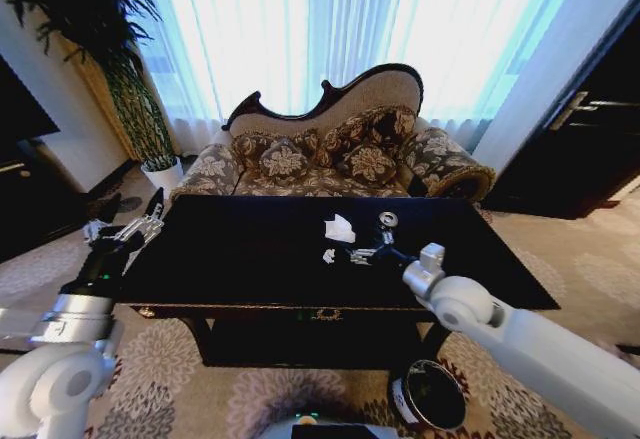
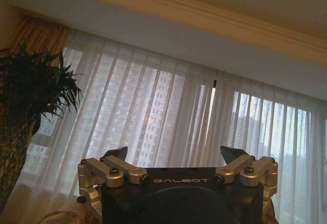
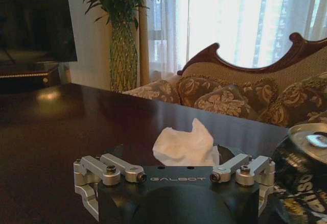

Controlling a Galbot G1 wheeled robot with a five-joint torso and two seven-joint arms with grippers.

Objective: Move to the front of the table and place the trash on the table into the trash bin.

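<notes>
Here the right gripper [image 1: 372, 255] is low over the glossy black table [image 1: 230, 254], near its middle, with its fingers spread apart and nothing between them. From the right wrist view the crumpled white tissue [image 3: 185, 145] lies on the tabletop just ahead of the open gripper [image 3: 171, 157], about centred on the gap between the fingertips, though contact cannot be told. The dark crushed drink can [image 3: 302, 170] stands close by on one side of that gripper; in the head view the can [image 1: 388, 221] sits just beyond the gripper, with the tissue [image 1: 339, 228] beside it and a tiny white paper scrap [image 1: 328, 256] nearer the front edge. The trash bin [image 1: 430, 395] stands on the carpet below the table's front, under the right arm. The left gripper [image 1: 140, 225] is raised at the table's left end, fingers apart and empty, pointing towards the curtains [image 2: 168, 117].
</notes>
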